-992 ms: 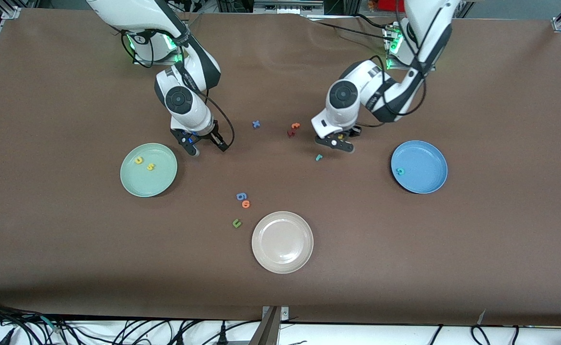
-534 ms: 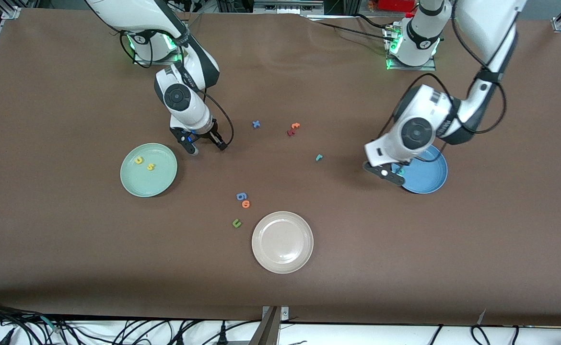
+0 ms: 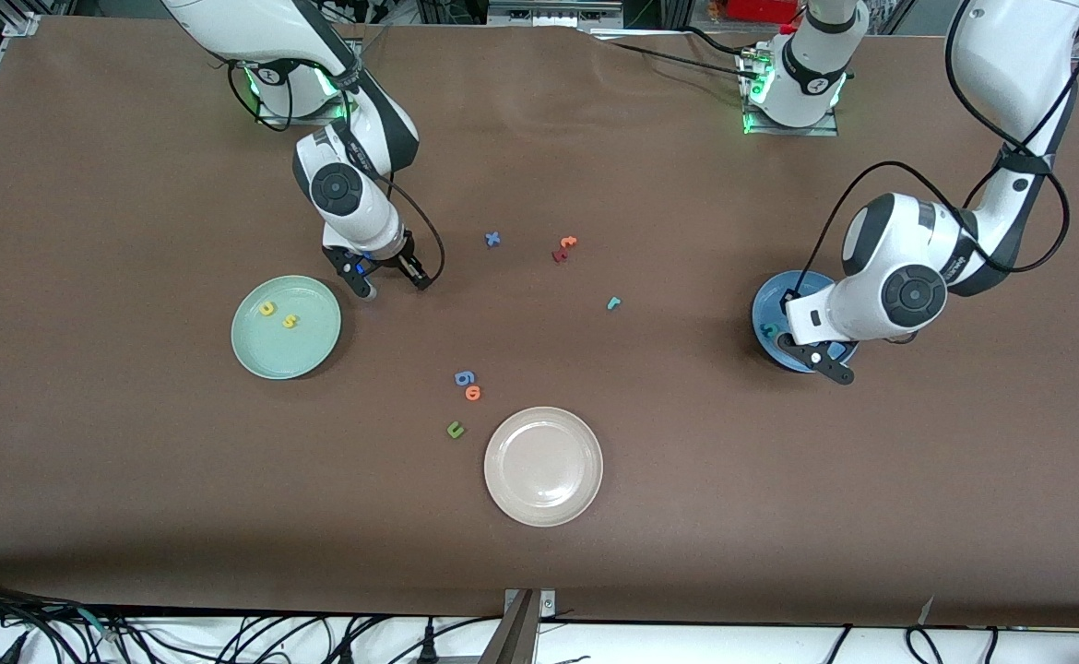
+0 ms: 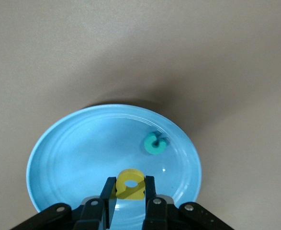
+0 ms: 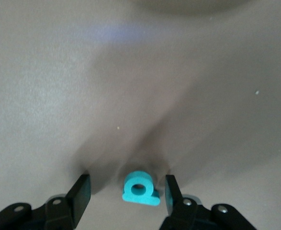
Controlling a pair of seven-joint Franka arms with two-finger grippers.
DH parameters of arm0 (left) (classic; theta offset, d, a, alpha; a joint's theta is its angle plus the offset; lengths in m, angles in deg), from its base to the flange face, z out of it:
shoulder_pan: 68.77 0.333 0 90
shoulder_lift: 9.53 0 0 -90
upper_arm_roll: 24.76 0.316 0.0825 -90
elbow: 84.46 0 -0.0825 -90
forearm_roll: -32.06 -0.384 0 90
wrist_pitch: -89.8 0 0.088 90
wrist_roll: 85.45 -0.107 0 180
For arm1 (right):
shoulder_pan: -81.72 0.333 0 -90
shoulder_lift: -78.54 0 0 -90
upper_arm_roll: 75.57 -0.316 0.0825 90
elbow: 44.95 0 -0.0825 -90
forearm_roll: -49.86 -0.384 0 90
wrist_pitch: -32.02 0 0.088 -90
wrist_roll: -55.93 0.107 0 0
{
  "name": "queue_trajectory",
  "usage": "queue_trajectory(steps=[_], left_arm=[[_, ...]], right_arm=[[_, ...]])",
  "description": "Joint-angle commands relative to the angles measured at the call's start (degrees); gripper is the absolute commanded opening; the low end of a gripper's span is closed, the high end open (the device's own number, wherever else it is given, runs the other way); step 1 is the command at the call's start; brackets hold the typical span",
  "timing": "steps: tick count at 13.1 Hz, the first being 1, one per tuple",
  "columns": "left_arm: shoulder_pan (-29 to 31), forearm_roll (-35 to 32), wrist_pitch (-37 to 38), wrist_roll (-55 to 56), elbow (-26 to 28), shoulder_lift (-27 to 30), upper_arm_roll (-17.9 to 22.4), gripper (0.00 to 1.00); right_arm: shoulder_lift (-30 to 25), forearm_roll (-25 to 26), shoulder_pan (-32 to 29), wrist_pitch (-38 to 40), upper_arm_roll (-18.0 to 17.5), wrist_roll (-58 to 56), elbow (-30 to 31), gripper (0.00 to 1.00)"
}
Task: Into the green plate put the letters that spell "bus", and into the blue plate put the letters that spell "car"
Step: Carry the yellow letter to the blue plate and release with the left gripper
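Brown counter (image 3: 134,480) fills the front view. In the middle band of the frame, toward the right arm's end, the green plate (image 3: 309,355) holds the yellow-orange "u" (image 3: 267,309) and the yellow "s" (image 3: 290,321). The right gripper (image 3: 392,277) is down at the counter just above that plate in the frame. At the left arm's end, the left gripper (image 3: 814,358) hangs over the blue plate (image 3: 765,304), where the teal "c" (image 3: 768,328) lies. The teal "r" (image 3: 612,302) sits on bare counter near the frame's centre, well apart from both plates (the cream plate (image 3: 543,466) is low in the frame's middle).

Left wrist view: the left gripper (image 4: 129,196) is clenched on the yellow "a" (image 4: 129,184) above the blue plate (image 4: 73,153), near the teal "c" (image 4: 155,143).

Right wrist view: the right gripper (image 5: 126,191) stands spread around the teal "b" (image 5: 140,188), which lies on the counter; its fingers (image 5: 80,189) seem not to touch it.
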Motion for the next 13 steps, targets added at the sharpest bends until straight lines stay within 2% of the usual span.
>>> queue_trajectory(steps=[1, 3, 4, 6, 11, 13], left_arm=[[0.98, -2.63, 0.88, -1.30, -3.37, -2.73, -0.56, 0.99], [1.16, -2.55, 0.97, -1.21, -3.55, -2.38, -0.65, 1.00], [1.07, -1.76, 0.97, -0.60, -3.55, -2.38, -0.74, 1.00], [-0.15, -0.01, 0.88, 2.19, -5.20, -2.47, -1.18, 1.00], [-7.00, 12.19, -2.44, 14.41, -5.22, -2.38, -2.40, 1.00], [-10.68, 13.19, -7.00, 22.21, -4.34, -2.64, -3.46, 1.00]], right_arm=[[-0.86, -1.21, -0.17, -0.98, 0.51, -0.68, 1.43, 0.65], [-0.77, -1.21, -0.17, -0.98, 0.51, -0.59, 1.43, 0.54], [-0.77, -1.21, -0.17, -0.89, 0.51, -0.41, 1.43, 0.55], [-0.86, -1.21, -0.17, -0.71, 0.43, -0.06, 1.43, 0.66], [-0.86, -1.30, -0.17, -0.54, 0.34, 0.11, 1.61, 0.66], [-0.77, -1.30, -0.17, -0.54, 0.34, 0.03, 1.70, 0.65]])
